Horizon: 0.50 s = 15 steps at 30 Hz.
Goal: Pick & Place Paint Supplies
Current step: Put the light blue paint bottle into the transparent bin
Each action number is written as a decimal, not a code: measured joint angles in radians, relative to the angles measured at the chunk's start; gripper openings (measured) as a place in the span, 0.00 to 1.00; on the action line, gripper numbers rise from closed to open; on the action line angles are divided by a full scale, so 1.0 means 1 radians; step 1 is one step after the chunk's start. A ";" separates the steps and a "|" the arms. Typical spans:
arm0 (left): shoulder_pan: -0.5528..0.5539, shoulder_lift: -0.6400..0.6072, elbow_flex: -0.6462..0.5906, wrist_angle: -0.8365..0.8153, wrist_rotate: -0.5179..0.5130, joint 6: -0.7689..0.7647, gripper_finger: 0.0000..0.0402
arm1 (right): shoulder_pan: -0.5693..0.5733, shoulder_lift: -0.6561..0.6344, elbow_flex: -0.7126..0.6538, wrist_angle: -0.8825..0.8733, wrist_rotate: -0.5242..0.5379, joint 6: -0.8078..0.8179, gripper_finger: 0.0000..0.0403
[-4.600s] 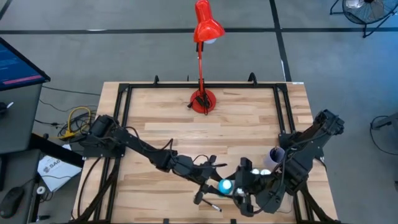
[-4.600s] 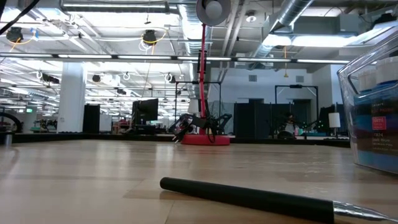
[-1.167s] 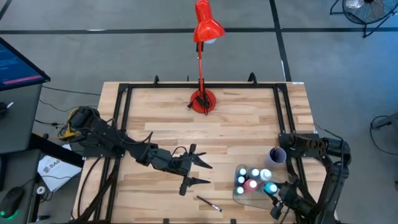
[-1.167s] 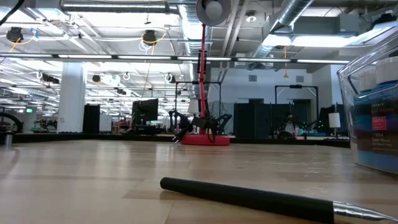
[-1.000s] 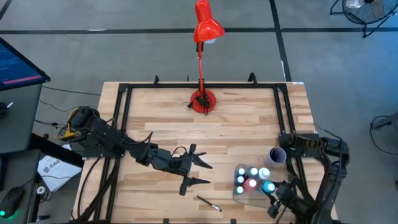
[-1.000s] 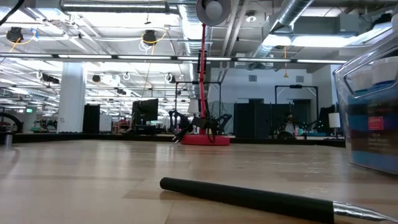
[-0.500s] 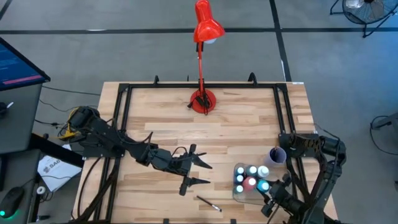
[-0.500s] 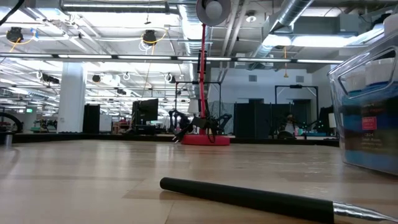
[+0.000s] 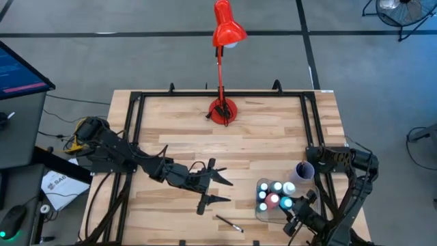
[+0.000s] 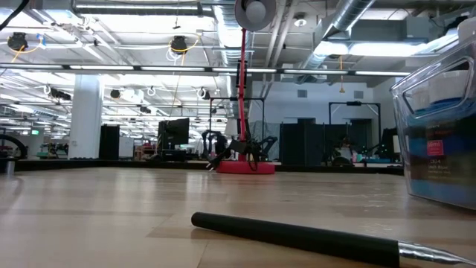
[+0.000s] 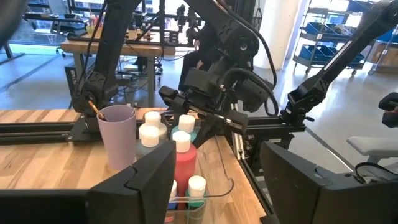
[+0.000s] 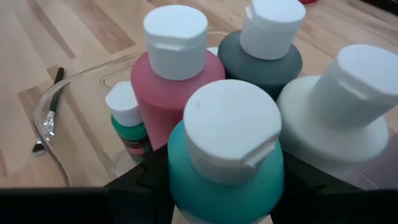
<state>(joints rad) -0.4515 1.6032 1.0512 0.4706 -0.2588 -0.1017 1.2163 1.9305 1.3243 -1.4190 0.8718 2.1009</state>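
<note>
A clear tray at the table's near right holds several white-capped paint bottles: pink-red, dark teal, white and a small green one. My right gripper is shut on a teal bottle among them. A dark paintbrush lies flat on the wood left of the tray. My left gripper hovers open and level to the left of the tray, holding nothing. My right gripper pinches the teal bottle's body between its two fingers, one on each side, just below the white cap. It comes from the table's near right, slanting down. The bottle stands upright among the others; its base is hidden.
A lilac cup with a brush in it stands just behind the tray. A red desk lamp stands at the far middle. Black frame rails run along the table's left, right and far edges. Bare wood lies between lamp and tray.
My right gripper has gone a little toward the table's left with the teal bottle still in its fingers. The tray and its bottles have slid slightly left along the table with it.
</note>
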 joint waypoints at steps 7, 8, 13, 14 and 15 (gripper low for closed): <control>0.000 0.000 0.000 -0.004 0.000 0.000 0.54 | -0.002 0.001 -0.004 -0.011 -0.043 0.006 0.71; 0.000 0.000 0.000 -0.004 0.000 0.000 0.54 | -0.002 0.001 -0.003 -0.014 -0.042 0.012 0.75; 0.000 0.000 0.000 -0.011 0.000 0.000 0.53 | 0.000 0.000 0.005 -0.025 -0.044 0.018 0.91; 0.000 0.000 0.000 -0.012 -0.001 0.000 0.53 | 0.000 0.000 0.012 -0.033 -0.045 0.018 0.93; 0.000 0.000 0.000 -0.014 -0.001 0.000 0.53 | 0.000 0.000 0.021 -0.045 -0.045 0.018 0.94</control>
<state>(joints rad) -0.4519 1.6034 1.0515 0.4567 -0.2596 -0.1020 1.2160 1.9308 1.3451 -1.4639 0.8267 2.1189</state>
